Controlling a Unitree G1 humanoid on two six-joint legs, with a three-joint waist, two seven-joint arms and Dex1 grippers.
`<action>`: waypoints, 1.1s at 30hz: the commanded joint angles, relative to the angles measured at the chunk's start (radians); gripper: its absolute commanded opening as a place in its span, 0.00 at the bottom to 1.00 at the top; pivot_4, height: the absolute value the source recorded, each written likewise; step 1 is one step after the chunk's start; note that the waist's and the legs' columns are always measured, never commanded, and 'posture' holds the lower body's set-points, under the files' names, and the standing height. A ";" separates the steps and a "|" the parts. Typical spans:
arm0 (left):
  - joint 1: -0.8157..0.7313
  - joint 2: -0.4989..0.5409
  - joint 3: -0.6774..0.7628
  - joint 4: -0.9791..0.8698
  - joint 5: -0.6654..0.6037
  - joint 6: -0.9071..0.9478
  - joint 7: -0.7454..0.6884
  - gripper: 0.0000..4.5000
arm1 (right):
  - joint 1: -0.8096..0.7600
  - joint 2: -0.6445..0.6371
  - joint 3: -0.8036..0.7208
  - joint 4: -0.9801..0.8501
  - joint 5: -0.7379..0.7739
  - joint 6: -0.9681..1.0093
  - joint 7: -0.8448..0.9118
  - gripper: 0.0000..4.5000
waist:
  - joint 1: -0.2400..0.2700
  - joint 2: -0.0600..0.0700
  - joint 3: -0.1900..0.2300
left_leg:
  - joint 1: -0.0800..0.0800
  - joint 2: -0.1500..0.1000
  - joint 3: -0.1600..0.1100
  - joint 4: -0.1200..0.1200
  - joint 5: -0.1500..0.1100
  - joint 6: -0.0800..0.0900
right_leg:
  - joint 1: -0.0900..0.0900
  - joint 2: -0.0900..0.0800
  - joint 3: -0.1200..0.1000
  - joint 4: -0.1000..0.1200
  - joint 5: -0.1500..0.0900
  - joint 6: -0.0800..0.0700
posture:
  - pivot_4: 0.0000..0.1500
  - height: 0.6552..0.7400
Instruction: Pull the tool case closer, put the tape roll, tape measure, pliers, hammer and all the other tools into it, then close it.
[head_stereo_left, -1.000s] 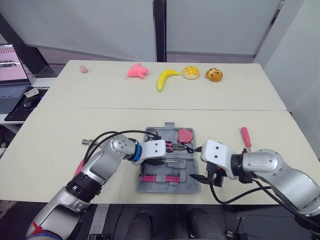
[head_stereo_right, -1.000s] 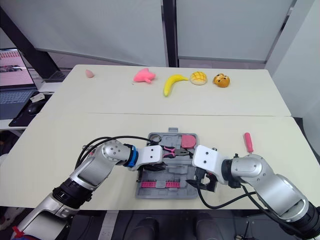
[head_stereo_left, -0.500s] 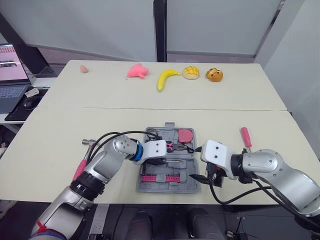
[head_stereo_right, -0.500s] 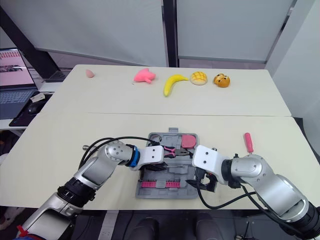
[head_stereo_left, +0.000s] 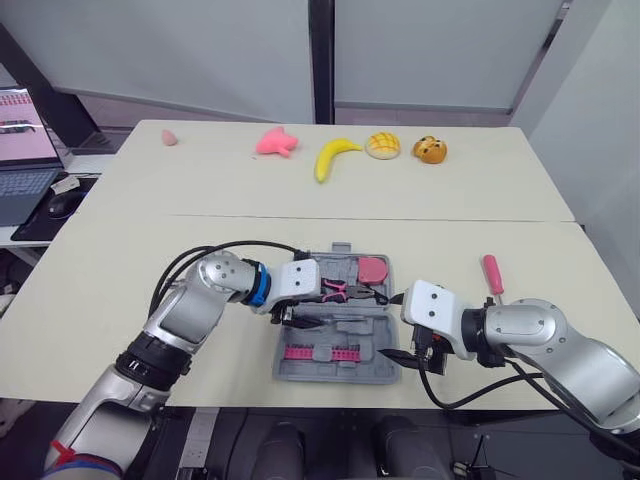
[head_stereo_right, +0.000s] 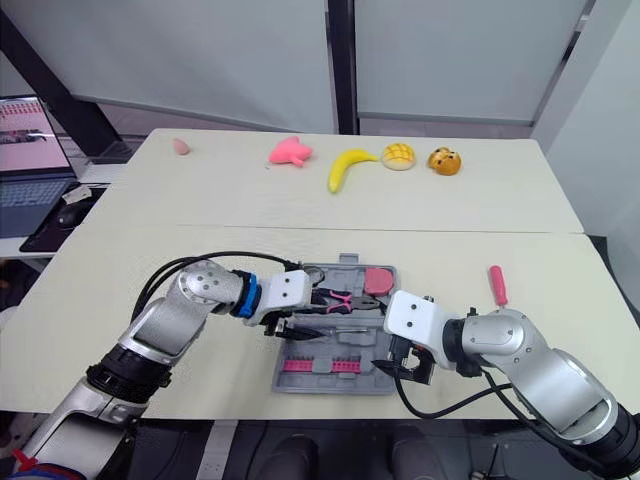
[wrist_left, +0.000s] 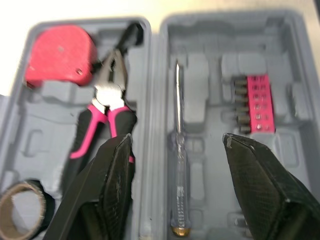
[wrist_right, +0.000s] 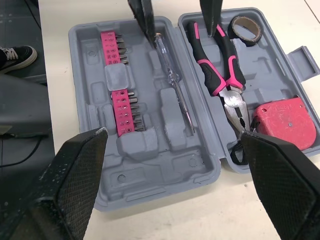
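Tool case: one grey moulded-plastic tool case (head_stereo_left: 340, 375) lies open and flat at the near edge of the cream table (head_stereo_left: 480, 200), between the two grippers.
Tools in far half: three. One red tape measure (wrist_right: 285, 120), one pair of pink-and-black-handled pliers (wrist_right: 220, 65), one dark tape roll with a brown core (wrist_right: 245, 27).
Tools in near half: one clear-handled screwdriver (wrist_right: 172, 80), laid along the hinge, and two pink bit strips (wrist_right: 129, 107).
Tool outside case: one pink-handled screwdriver (head_stereo_left: 491, 273) lies on the table to the right of the case, apart from it.
Left gripper (wrist_left: 177, 141): hovers over the open case with its fingers about half open and nothing between them. The clear-handled screwdriver lies below the gap, and the pliers handles are just beside one finger.
Right gripper (wrist_right: 172, 137): sits at the case's near right corner, fingers spread wide, holding nothing.
Far table edge: five small items. One pink toy (head_stereo_left: 275, 141), one yellow banana (head_stereo_left: 333, 157), one pale bun (head_stereo_left: 381, 145), one brown bun (head_stereo_left: 429, 150), one small pink lump (head_stereo_left: 168, 138).
Laptop (head_stereo_left: 25, 150): one, cut off by the picture's left edge.
Cut off: in the left wrist view the tape roll runs off the frame corner, and a single bit strip shows.
Hard to make out: the pink-handled screwdriver's shaft is too small to tell.
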 joint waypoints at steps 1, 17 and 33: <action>-0.027 0.006 0.004 0.055 -0.007 -0.035 -0.032 0.40 | -0.002 -0.004 -0.014 -0.036 0.007 -0.004 -0.002 1.00 | -0.001 0.000 0.000 | 0.000 0.000 0.000 0.000 0.000 0.000 | 0.000 0.000 0.000 0.000 0.000 0.000 | 1.00 0.83; -0.026 -0.075 -0.071 0.209 0.103 -0.071 0.025 0.02 | 0.004 -0.005 -0.013 -0.038 0.008 0.001 -0.005 1.00 | 0.001 0.000 0.000 | 0.000 0.000 0.000 0.000 0.000 0.000 | 0.000 0.000 0.000 0.000 0.000 0.000 | 1.00 0.83; -0.008 -0.073 0.006 0.174 0.029 -0.077 0.022 0.02 | 0.007 0.006 -0.031 -0.033 0.013 -0.021 -0.006 1.00 | 0.000 0.000 -0.001 | 0.001 0.000 0.000 0.000 0.000 0.000 | 0.001 0.000 0.000 0.001 0.000 0.000 | 1.00 0.83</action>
